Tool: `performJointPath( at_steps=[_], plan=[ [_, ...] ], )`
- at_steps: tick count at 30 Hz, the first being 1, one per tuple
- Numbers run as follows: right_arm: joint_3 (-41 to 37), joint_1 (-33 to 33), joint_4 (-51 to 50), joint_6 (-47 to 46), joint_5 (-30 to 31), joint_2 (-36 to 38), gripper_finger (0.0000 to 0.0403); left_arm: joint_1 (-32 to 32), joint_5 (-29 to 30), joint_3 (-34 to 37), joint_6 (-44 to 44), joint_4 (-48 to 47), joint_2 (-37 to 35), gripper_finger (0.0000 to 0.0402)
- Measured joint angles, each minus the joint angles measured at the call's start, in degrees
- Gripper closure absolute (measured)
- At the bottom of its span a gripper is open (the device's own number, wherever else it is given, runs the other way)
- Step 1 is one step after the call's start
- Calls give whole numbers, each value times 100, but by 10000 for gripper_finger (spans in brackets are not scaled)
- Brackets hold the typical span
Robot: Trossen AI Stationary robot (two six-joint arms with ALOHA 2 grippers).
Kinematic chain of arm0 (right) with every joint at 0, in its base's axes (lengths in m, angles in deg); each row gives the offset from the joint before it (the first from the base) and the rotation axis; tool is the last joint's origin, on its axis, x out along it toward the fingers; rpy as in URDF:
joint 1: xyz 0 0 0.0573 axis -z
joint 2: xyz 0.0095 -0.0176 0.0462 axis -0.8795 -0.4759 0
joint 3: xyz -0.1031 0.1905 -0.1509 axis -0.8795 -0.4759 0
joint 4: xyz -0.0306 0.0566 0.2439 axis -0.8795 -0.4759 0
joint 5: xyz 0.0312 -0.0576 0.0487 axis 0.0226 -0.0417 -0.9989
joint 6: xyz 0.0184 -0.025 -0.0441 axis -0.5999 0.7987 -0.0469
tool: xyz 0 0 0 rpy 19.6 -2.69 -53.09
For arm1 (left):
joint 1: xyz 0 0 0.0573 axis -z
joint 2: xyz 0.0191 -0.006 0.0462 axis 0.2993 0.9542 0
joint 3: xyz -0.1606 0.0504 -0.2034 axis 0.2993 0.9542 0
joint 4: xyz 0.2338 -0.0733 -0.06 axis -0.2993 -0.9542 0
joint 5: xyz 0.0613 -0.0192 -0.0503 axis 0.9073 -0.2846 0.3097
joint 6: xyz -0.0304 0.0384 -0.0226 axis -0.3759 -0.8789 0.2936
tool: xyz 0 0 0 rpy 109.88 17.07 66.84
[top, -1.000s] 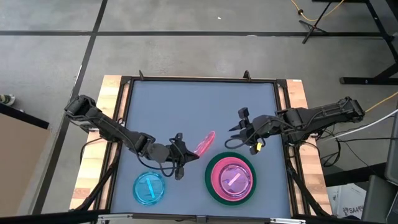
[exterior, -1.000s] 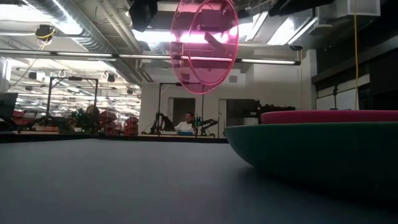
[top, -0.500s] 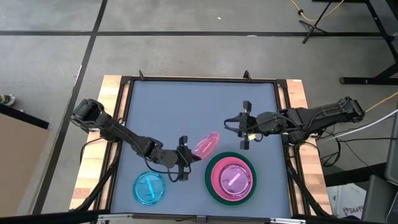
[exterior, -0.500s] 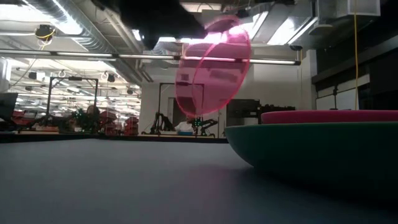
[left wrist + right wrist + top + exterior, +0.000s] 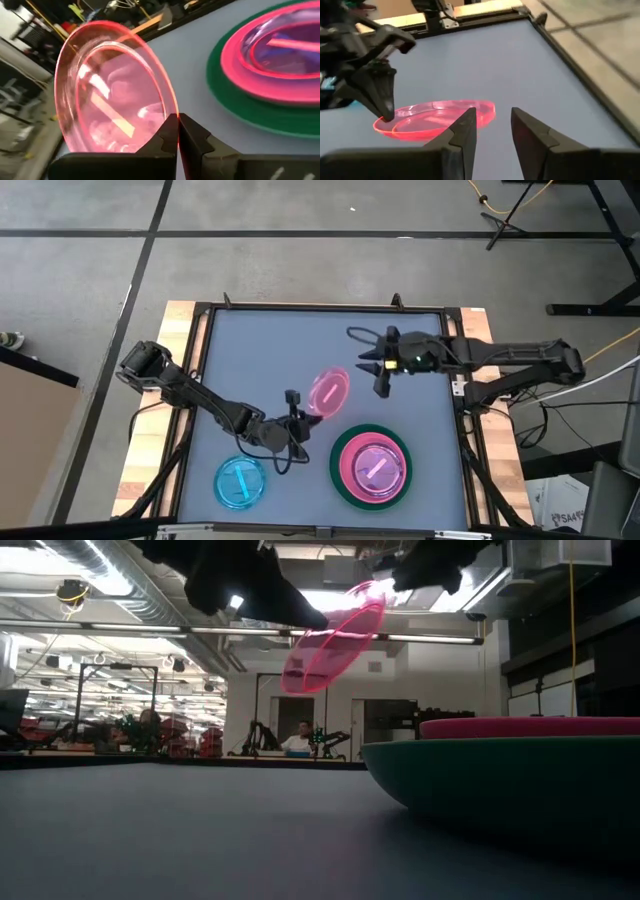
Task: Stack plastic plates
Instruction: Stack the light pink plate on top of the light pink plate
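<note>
Where the grey tabletop spreads widest, its near right corner carries the large green plate, with an opaque pink plate nested in it and a small translucent purple plate on top; a small translucent blue plate lies alone near the left front edge. Held tilted in the air mid-table, clear of the stack, a translucent pink plate is pinched by its rim in the closed left hand, while the right hand, fingers partly apart and gripping nothing, hangs just beside that plate.
</note>
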Motion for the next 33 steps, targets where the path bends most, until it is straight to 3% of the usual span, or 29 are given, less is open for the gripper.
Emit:
performJointPath(
  at_steps=[9,13,20,33],
  plan=[
    [0,640,65,-977,-997,-459,290,-36,475,0,-737,-46,0,401],
    [0,668,131,-1125,-1095,-668,290,-156,443,0,-754,-63,0,401],
    [0,655,386,-1126,-1237,-838,290,-383,-134,0,-749,-226,0,401],
    [0,655,434,-1274,-1180,-834,290,-398,-150,2,-703,-453,-2,401]
  ],
)
